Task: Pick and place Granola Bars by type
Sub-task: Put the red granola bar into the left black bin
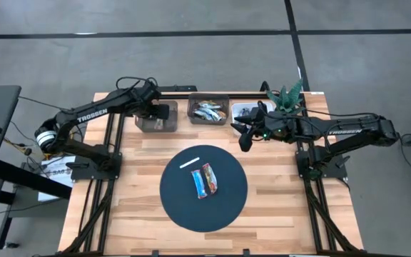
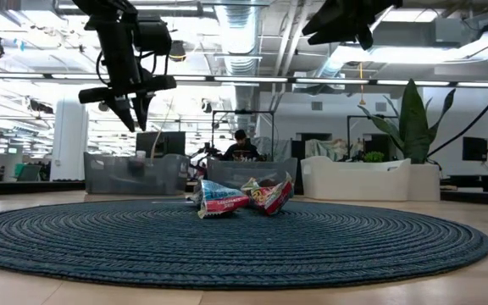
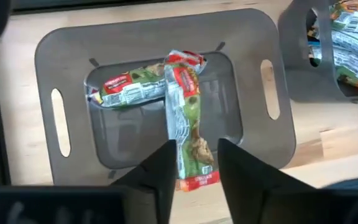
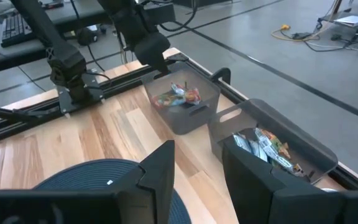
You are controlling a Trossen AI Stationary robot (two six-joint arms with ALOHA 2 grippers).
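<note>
Green-red granola bar (image 3: 188, 118) drops between left fingers (image 3: 160, 174) into grey bin (image 3: 61, 56).

Grey concrete floor (image 1: 191, 14) lies around the wooden desk (image 1: 277, 214), crossed by dark lines (image 1: 120, 33). Beyond the desk an open workroom stretches back, with bare ducts and pipes (image 2: 235, 34) along the ceiling and strips of white light (image 2: 49, 76). A person (image 2: 241, 146) sits far back at a workstation. A tall leafy plant (image 2: 413, 119) stands in a pale planter (image 2: 371, 180). Loose cables (image 4: 303, 31) trail over the floor, and a keyboard (image 4: 14, 28) sits on a dark side table.
</note>
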